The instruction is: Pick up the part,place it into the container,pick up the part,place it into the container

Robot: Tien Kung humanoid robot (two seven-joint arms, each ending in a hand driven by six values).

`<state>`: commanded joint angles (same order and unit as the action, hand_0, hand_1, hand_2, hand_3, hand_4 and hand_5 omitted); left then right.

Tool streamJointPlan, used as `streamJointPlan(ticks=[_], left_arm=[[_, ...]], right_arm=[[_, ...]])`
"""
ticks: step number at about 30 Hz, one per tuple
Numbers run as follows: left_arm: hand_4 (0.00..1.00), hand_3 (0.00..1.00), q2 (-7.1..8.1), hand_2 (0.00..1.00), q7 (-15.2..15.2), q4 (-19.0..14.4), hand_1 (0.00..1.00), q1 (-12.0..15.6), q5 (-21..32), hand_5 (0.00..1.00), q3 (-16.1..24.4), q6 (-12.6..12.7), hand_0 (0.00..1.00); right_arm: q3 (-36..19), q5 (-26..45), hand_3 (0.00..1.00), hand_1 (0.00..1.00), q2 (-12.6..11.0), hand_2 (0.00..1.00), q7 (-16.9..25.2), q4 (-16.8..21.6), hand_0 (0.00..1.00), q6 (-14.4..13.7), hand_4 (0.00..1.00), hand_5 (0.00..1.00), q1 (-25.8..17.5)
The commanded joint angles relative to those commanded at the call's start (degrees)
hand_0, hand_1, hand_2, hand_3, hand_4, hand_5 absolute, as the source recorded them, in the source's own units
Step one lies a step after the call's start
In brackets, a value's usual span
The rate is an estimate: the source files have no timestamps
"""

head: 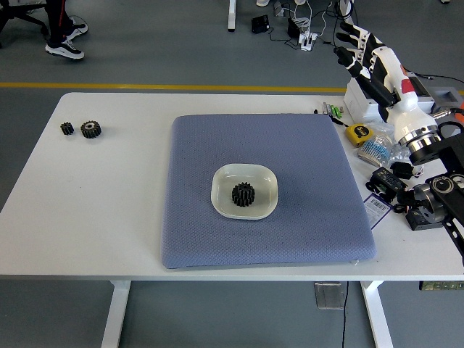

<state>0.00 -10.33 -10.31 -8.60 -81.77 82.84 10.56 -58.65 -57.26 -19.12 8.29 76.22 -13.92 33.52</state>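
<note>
A black gear (pixel 243 193) lies in the white square dish (pixel 222 196) at the middle of the blue-grey mat (pixel 268 152). Two more black gears lie on the bare table at the far left: a small one (pixel 67 128) and a larger one (pixel 90 129) beside it. My right hand (pixel 360 49) is raised high at the upper right, well away from the dish, with its fingers spread and holding nothing. My left arm does not show.
At the right table edge are a white box (pixel 389 94), a yellow tape measure (pixel 356 133), a bag of small parts (pixel 383 145) and black items (pixel 388 180). A person's feet (pixel 65 40) show on the floor at the top left.
</note>
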Motion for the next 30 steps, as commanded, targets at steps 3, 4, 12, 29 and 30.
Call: streamJointPlan(ticks=[3, 4, 12, 29, 30], left_arm=[[0.581, 0.557, 0.00, 0.640, -0.1, 0.0, 0.660, 0.1, -0.1, 0.526, -0.1, 0.1, 0.658], [0.581, 0.557, 0.00, 0.640, -0.1, 0.0, 0.660, 0.1, -0.1, 0.526, -0.1, 0.1, 0.658], [0.581, 0.558, 0.00, 0.639, -0.1, 0.0, 0.659, 0.3, -0.7, 0.527, 0.1, -0.1, 0.657], [0.578, 0.558, 0.00, 0.637, 0.0, 0.0, 0.659, 0.1, -0.7, 0.529, 0.1, -0.3, 0.659], [0.578, 0.558, 0.00, 0.637, 0.0, 0.0, 0.659, 0.2, -0.8, 0.529, 0.2, -0.3, 0.659]], right_arm=[[0.4, 7.4, 0.879, 0.806, 0.0, 0.854, -2.1, 0.8, 0.799, -0.9, 0.998, 0.826, -3.6], [0.6, 9.7, 0.879, 0.806, 0.0, 0.854, -2.8, 0.9, 0.799, -1.3, 0.998, 0.826, -4.4], [6.4, 29.4, 0.844, 0.740, -3.3, 0.827, -13.5, 3.7, 0.717, -8.1, 0.998, 0.821, -7.7], [12.6, 51.4, 0.752, 0.529, -3.4, 0.787, -18.5, 6.9, 0.350, -6.9, 0.998, 0.806, -7.9], [12.6, 51.5, 0.752, 0.529, -3.3, 0.787, -18.5, 7.0, 0.350, -6.9, 0.998, 0.806, -7.8]])
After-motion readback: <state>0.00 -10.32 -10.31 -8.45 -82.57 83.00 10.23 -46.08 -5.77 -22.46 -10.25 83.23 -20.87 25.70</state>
